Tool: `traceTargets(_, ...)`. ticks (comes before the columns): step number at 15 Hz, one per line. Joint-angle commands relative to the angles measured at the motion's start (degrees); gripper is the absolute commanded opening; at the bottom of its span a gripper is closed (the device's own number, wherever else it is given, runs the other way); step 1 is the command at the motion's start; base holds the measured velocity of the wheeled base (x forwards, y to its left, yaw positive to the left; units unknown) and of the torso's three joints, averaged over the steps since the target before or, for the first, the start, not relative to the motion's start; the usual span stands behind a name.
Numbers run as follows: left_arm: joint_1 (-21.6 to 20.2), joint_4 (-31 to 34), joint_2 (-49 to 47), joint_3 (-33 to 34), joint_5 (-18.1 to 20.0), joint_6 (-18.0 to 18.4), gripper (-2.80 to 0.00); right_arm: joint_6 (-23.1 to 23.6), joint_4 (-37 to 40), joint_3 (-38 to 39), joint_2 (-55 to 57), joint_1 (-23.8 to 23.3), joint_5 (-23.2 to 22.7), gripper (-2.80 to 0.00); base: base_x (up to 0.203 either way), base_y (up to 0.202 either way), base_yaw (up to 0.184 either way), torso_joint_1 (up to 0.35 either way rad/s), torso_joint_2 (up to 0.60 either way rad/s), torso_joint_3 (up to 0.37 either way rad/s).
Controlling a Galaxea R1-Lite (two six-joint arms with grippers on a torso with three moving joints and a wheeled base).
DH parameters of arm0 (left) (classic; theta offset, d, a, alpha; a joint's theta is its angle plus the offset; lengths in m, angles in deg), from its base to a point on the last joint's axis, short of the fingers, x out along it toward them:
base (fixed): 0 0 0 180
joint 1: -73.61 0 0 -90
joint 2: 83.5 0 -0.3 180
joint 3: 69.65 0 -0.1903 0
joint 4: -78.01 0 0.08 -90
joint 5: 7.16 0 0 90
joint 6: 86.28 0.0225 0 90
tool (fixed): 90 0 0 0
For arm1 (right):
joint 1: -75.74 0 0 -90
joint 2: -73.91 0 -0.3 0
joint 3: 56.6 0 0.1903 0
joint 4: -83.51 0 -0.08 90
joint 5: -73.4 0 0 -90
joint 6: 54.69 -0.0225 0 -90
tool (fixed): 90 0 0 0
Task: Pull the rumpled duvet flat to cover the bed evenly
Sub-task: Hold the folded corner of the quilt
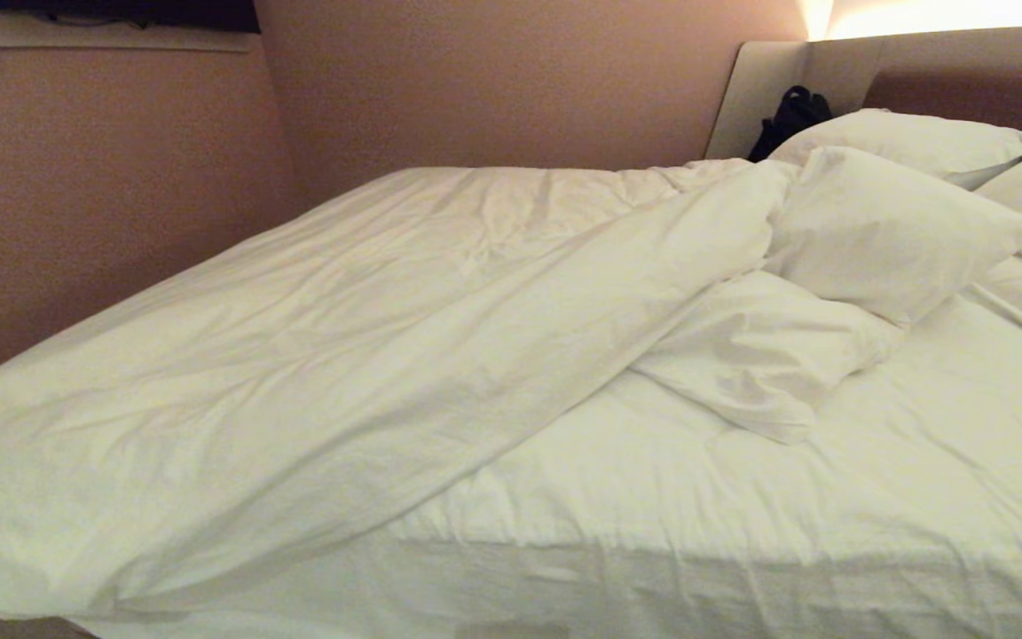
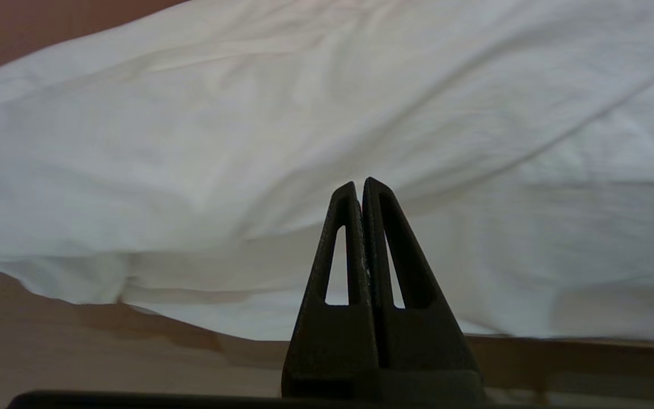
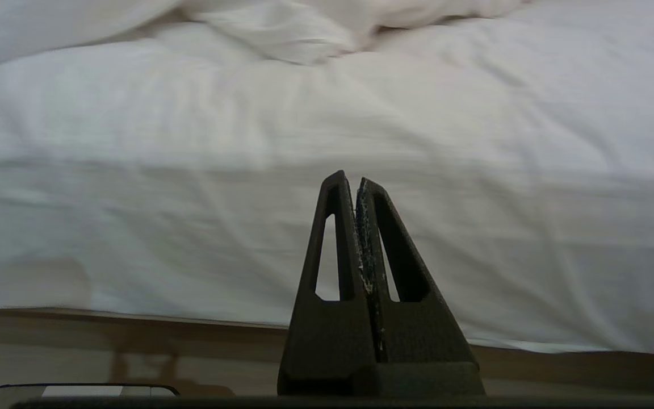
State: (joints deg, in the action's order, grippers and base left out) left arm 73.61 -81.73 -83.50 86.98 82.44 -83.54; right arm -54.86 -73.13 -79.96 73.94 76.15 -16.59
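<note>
Head view: duvet (image 1: 342,355) bunched on bed's (image 1: 919,497) left half, soft, bulky, likely draggy, best grabbed along its diagonal folded edge; left gripper (image 2: 359,184) and right gripper (image 3: 351,179) both pressed together, empty.

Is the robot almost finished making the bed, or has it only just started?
Only just started. Nothing looks done: the duvet is bunched to the bed's left side, leaving the sheet bare. Nothing is in hand: the left gripper and right gripper are shut, empty, short of the bed. All the pulling flat remains.
</note>
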Motion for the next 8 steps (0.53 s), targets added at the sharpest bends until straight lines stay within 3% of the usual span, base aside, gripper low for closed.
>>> traceTargets(1, 0.00, -0.06, -0.09, 0.00, 0.09, -0.01, -2.80, -0.01, 0.00, 0.00, -0.02, 0.02, -0.01, -2.80, 0.000, -0.197, -0.002, 0.002, 0.00, 0.002)
traceTargets(8, 0.00, -0.06, 0.00, 0.00, -0.04, -0.02, -2.80, -0.01, 0.00, 0.00, -0.02, 0.02, -0.01, -2.80, 0.000, -0.193, 0.001, 0.003, 0.00, 0.003)
